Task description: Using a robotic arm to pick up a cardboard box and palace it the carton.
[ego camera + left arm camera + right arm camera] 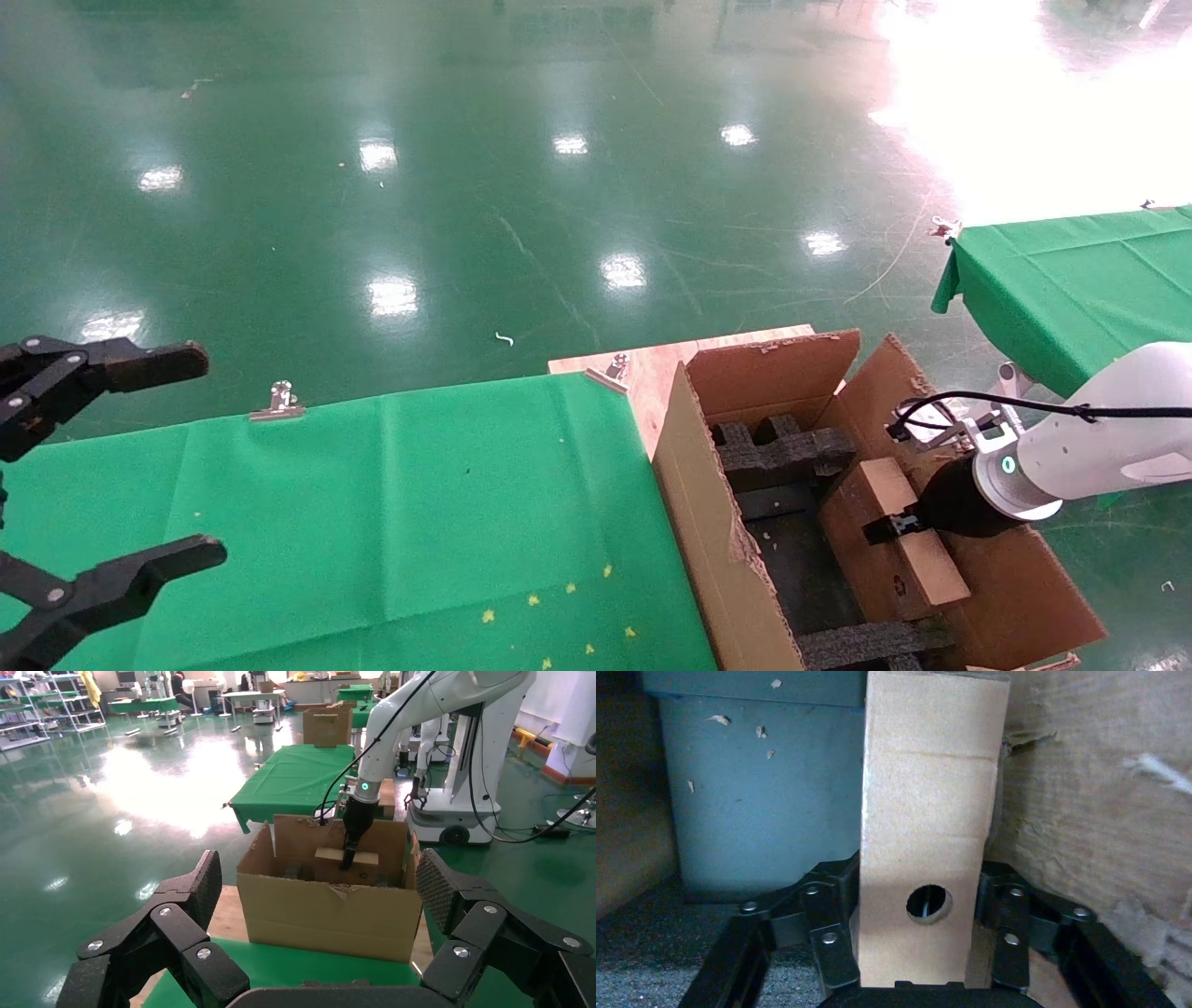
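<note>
The large brown carton (708,485) stands open at the right end of the table, with black foam inserts (782,452) inside. My right gripper (899,527), on the white robotic arm (1099,447), is opening to release the slim cardboard box (871,550) inside the carton against the right wall. In the right wrist view the box (930,811) sits between the fingers (831,906), beside the carton wall (1088,811). The left wrist view shows the carton (330,913), the box (330,855) and the right arm (393,720). My left gripper (209,455) is open and empty at the far left.
A green-clothed table (372,513) with metal clips (277,401) lies left of the carton, over a wooden board (652,363). A second green table (1071,280) stands at the right. The glossy green floor lies beyond. A white machine base (457,811) stands behind the carton.
</note>
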`<state>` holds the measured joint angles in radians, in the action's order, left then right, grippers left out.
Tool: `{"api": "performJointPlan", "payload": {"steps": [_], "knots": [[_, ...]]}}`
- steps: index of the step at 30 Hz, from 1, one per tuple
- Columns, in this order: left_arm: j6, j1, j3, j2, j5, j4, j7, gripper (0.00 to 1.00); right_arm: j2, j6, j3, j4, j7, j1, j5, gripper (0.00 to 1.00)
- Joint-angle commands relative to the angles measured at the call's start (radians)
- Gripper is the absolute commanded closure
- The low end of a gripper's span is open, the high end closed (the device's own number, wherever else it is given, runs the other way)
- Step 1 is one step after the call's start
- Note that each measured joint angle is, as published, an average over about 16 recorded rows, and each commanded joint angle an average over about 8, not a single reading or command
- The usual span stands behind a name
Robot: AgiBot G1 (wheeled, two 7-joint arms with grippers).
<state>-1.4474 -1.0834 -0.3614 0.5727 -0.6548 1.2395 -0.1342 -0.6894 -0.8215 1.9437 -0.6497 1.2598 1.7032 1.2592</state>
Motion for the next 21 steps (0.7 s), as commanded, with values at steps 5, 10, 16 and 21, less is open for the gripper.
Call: {"api": "performJointPlan", "payload": {"steps": [5, 10, 16, 21], "knots": [[0.000, 0.000, 0.000, 0.000, 0.000, 0.000, 0.000, 0.00, 0.001, -0.002, -0.001, -0.001, -0.001, 0.008, 0.003, 0.00], [0.000, 0.000, 0.000, 0.000, 0.000, 0.000, 0.000, 0.00, 0.004, -0.004, -0.003, -0.004, -0.005, 0.022, 0.005, 0.00], [0.000, 0.000, 0.000, 0.000, 0.000, 0.000, 0.000, 0.00, 0.012, -0.010, -0.010, -0.016, -0.008, 0.051, 0.006, 0.00], [0.000, 0.000, 0.000, 0.000, 0.000, 0.000, 0.000, 0.00, 0.021, -0.015, -0.032, -0.037, -0.016, 0.115, -0.001, 0.00]]}}
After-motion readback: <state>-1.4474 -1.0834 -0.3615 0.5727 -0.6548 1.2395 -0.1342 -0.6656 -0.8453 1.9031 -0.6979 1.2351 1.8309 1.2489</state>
